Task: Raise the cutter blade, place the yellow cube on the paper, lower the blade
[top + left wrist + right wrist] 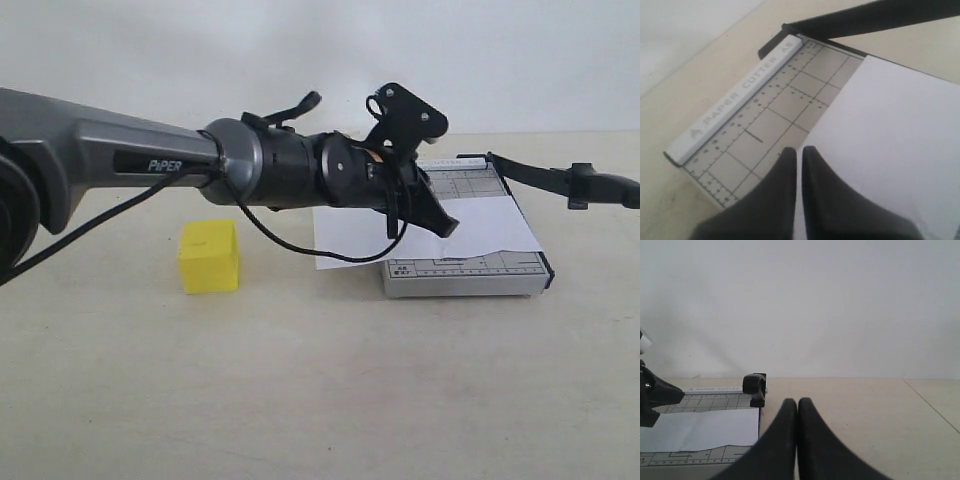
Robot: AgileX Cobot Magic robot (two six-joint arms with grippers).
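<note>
Well apart – yellow cube (209, 257) and left gripper (448, 227) over paper (490, 226)

Quick headcount for you. You've got one yellow cube (209, 257), just the single one. One sheet of paper (480, 225). One grey trimmer base (465, 277), and one cutter blade (545, 176) hinged to it, with one chunky handle (592, 186) out at its end. In the left wrist view you can also count one white ruler strip (735, 102) along the base's edge. There are two hands, your left hand (799, 152) and your right hand (797, 404), and each shows two black fingers (775, 190), so four in all. The exterior view shows only one arm (130, 160). It all sits on one table (300, 390).
</note>
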